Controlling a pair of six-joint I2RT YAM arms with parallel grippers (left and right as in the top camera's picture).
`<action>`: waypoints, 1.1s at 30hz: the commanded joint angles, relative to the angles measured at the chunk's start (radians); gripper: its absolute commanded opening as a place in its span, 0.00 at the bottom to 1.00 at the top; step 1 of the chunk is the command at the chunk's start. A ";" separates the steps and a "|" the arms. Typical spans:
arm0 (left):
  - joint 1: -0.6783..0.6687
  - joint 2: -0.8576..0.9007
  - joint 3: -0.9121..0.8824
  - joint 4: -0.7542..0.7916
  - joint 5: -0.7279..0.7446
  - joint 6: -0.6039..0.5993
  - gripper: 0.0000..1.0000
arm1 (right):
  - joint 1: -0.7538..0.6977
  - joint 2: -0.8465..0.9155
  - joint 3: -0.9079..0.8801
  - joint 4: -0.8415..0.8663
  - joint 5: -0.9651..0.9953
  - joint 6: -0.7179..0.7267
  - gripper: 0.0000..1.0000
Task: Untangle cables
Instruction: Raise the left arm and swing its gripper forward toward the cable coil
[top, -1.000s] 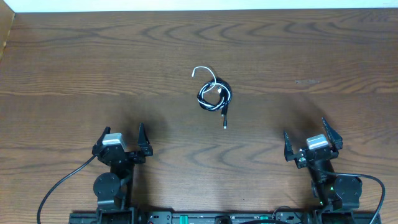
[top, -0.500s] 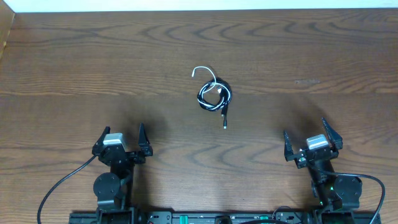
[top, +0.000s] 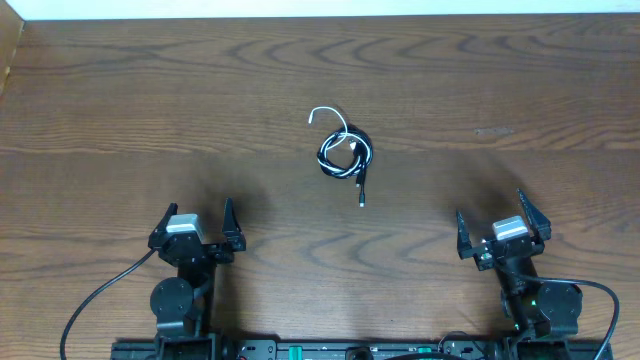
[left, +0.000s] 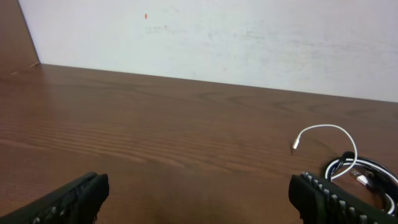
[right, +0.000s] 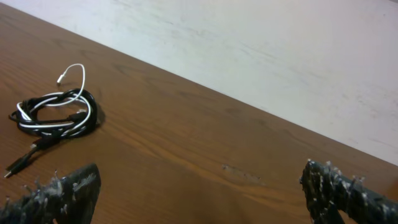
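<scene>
My left end effector (top: 196, 212) has its two fingers spread as wide as they go with nothing between them, and my right end effector (top: 491, 207) is the same: fully apart and empty. Both hover well above the near edge of the tabletop (top: 120, 100), one on each side. The cables (top: 345, 155) lie well apart from both, out toward the middle and roughly between my two arms. They are wound together into one small, tight coil. The black cable (top: 362, 185) sends a short straight tail with a plug back toward me, and the white cable (top: 330, 109) arcs its free end out on the far side. Nothing has changed over the last second: neither arm has moved, and the coil lies exactly where it did. To me that means the untangling has not begun. I judge that the two loose ends are the easiest parts to pinch, one for each side, once I reach out.
</scene>
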 joint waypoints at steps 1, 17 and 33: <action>0.000 -0.007 0.030 -0.044 0.037 -0.043 0.98 | -0.007 -0.005 -0.001 -0.006 0.007 0.014 0.99; 0.000 0.396 0.583 -0.358 0.100 -0.078 0.97 | -0.007 -0.005 -0.001 -0.005 0.007 0.014 0.99; 0.000 1.138 1.220 -0.913 0.325 -0.072 0.98 | -0.007 -0.005 -0.001 -0.005 0.007 0.014 0.99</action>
